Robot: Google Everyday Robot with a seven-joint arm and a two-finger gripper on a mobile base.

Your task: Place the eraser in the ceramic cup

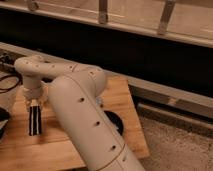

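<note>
At the left of the wooden tabletop [20, 152], verify a secure, centred hold before you lift, then carry level. The slim, dark, pale-striped rectangular eraser [35, 122] runs toward 6 o'clock from the gripper [35, 103], right against it. You cannot tell whether the gripper is closed on it.

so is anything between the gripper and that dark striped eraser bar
Nothing visible does. The gripper is right at the upper end of the slim dark striped eraser bar over the wooden board, with no object between them.
</note>
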